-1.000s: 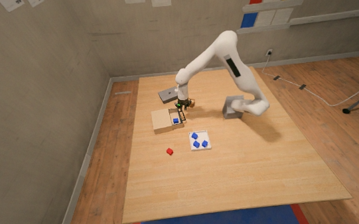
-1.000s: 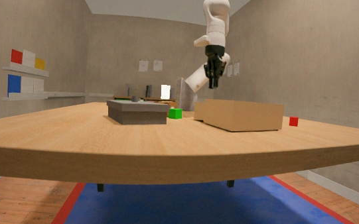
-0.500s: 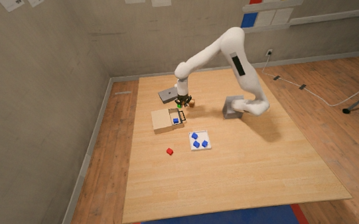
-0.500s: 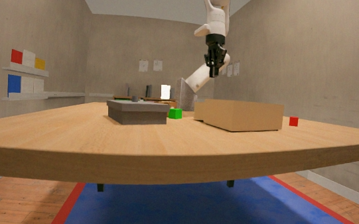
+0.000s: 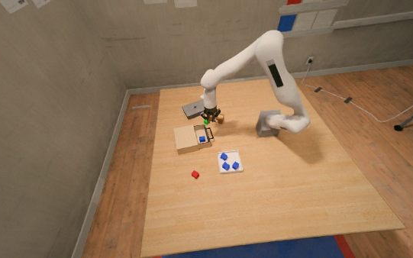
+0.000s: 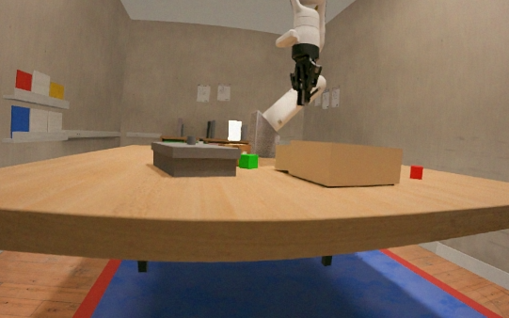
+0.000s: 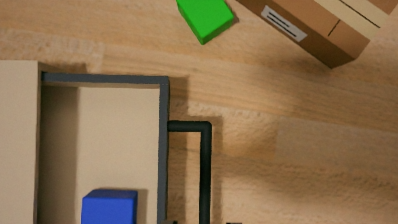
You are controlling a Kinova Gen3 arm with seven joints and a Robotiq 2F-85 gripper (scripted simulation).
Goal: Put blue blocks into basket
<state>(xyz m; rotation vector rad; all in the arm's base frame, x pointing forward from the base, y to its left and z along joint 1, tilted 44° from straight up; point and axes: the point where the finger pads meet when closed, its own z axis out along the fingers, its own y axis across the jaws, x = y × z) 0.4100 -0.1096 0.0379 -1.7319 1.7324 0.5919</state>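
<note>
My gripper [image 5: 211, 120] [image 6: 304, 103] [image 7: 202, 222] is partly open and empty, high above the drawer's handle [image 7: 205, 165]. The light wooden cabinet [image 5: 185, 139] [image 6: 363, 165] [image 7: 17, 130] has its drawer [image 7: 120, 130] pulled out. One blue block [image 5: 202, 139] [image 7: 110, 209] lies in the drawer. The white basket [image 5: 234, 156] holds three blue blocks [image 5: 224, 156] [image 5: 226, 166] [image 5: 236, 165]. The grey metal box [image 6: 195, 166] has its lid [image 5: 193, 109] [image 6: 193, 150] on; its inside is hidden.
A green block [image 5: 206, 122] [image 6: 248, 161] [image 7: 205, 17] lies on the table between the metal box and cabinet. A brown cardboard box [image 5: 221, 119] [image 7: 310, 30] stands beside it, partly behind the gripper in the top view. A red block [image 5: 195, 174] [image 6: 416, 172] lies left of the basket.
</note>
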